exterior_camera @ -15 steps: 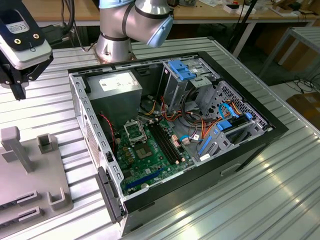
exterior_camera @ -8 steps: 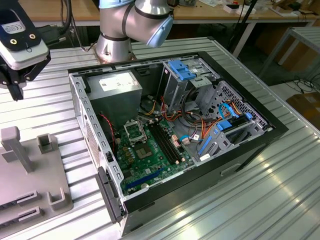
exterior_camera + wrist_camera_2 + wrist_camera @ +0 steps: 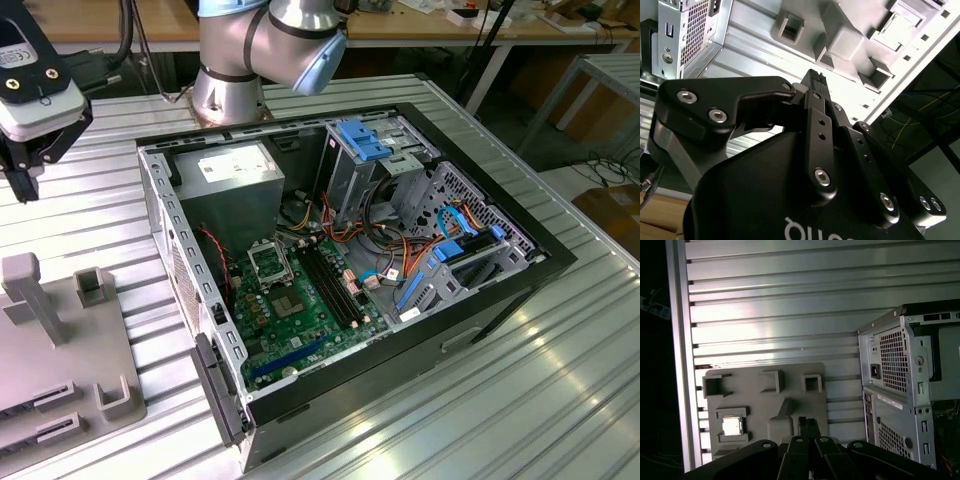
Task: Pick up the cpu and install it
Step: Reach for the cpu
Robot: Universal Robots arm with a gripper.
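The cpu (image 3: 732,426), a small silver square, lies in a square pocket of the grey holder block (image 3: 765,405) on the ribbed metal table. My gripper (image 3: 807,424) hangs above the block, off to one side of the cpu and not touching it. Its black fingers (image 3: 815,80) are pressed together with nothing between them. In the exterior view the gripper (image 3: 22,178) is high at the far left, over the holder block (image 3: 60,350). The silver square socket frame (image 3: 268,262) sits on the green motherboard (image 3: 300,320) inside the open computer case.
The open computer case (image 3: 520,270) fills the table's middle, with cables, blue drive brackets (image 3: 365,140) and a power supply (image 3: 235,170) inside. Its perforated rear panel (image 3: 895,390) stands close beside the block. The block carries upright posts (image 3: 30,295). The table edge (image 3: 677,365) runs past the block.
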